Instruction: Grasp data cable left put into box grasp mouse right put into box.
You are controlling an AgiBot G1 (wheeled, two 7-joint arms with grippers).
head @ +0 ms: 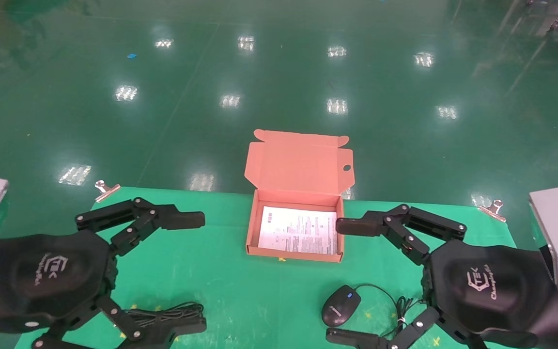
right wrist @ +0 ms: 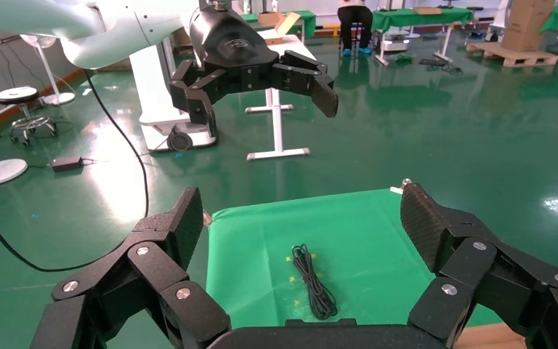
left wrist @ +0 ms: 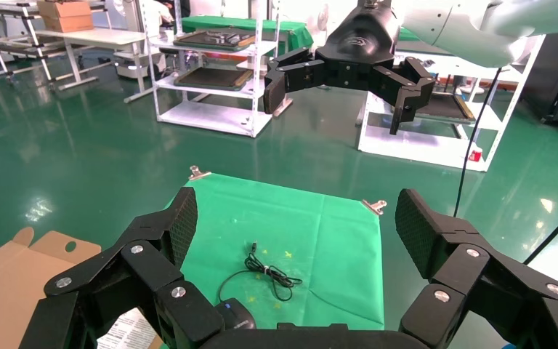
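The salmon-orange box (head: 253, 228) stands open at the table's middle, lid up at the back, with a white printed sheet inside. The black mouse (head: 341, 304) lies in front of the box to the right, its thin cord (head: 400, 310) trailing to the right; it also shows in the left wrist view (left wrist: 236, 316). The coiled data cable (head: 162, 314) lies at the front left, partly under a finger, and shows in the right wrist view (right wrist: 314, 283). My left gripper (head: 196, 271) is open and empty above the cable. My right gripper (head: 344, 281) is open and empty high above the table.
A green cloth (head: 240, 291) covers the table, held by metal clips (head: 107, 189) at the back corners (head: 492, 211). Beyond the table's edges is shiny green floor. Shelving racks (left wrist: 218, 65) stand far off.
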